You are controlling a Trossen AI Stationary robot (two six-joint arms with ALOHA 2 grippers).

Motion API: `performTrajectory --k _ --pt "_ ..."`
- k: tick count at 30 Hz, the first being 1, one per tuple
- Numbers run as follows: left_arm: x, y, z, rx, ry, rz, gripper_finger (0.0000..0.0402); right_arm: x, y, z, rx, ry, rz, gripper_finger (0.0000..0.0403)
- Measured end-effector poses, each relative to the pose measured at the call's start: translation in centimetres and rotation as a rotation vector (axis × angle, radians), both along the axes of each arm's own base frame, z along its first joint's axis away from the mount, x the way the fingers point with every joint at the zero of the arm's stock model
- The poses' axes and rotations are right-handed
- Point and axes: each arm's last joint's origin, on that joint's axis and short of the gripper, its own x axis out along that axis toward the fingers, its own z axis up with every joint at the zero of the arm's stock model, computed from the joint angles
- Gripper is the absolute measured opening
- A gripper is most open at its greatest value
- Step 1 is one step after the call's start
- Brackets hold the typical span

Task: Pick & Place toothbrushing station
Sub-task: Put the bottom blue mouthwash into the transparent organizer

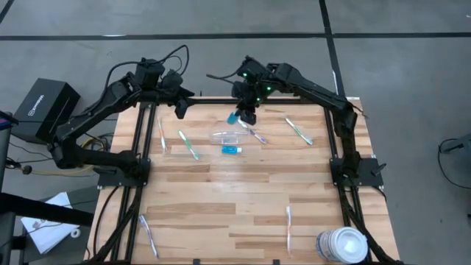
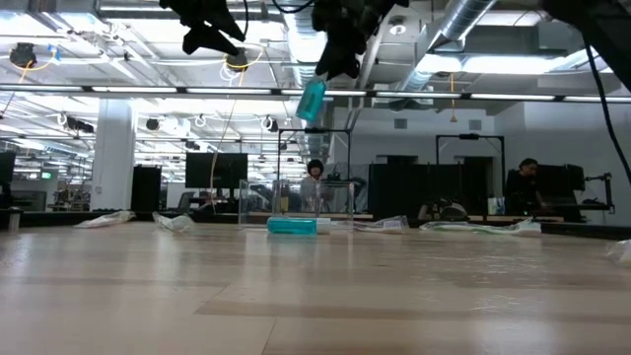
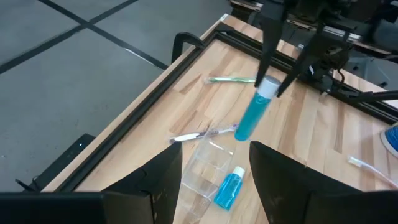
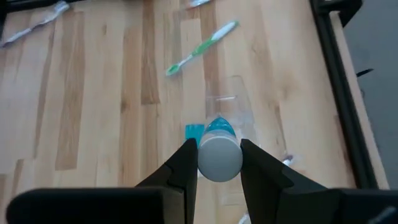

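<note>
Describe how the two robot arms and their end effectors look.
Both arms are black, jointed and slim, with loose black cables looping near the wrists. The right end effector has green indicator lights just behind it; the left end effector shows none. Each has two dark, flat, tapering fingers.

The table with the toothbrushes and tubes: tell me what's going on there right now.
The right gripper is shut on a blue toothpaste tube, holding it by the white cap end in the air above the small clear container at the far side of the table. A second tube lies flat beside that container. The left gripper is open and empty, raised near the far left edge. Toothbrushes, such as the green one, lie scattered on the wood, not yet collected.
</note>
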Motion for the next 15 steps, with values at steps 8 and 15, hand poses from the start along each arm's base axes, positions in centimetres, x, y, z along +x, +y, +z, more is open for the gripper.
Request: performTrajectory --k 8,15 --pt "0.0 0.0 0.0 0.0 0.001 -0.001 0.0182 2.8 -1.3 -5.1 0.055 0.11 -0.04 0.0084" --pt "0.0 0.0 0.0 -0.002 0.004 -0.001 0.0182 3.8 -1.6 -6.2 0.054 0.102 -0.04 0.0084"
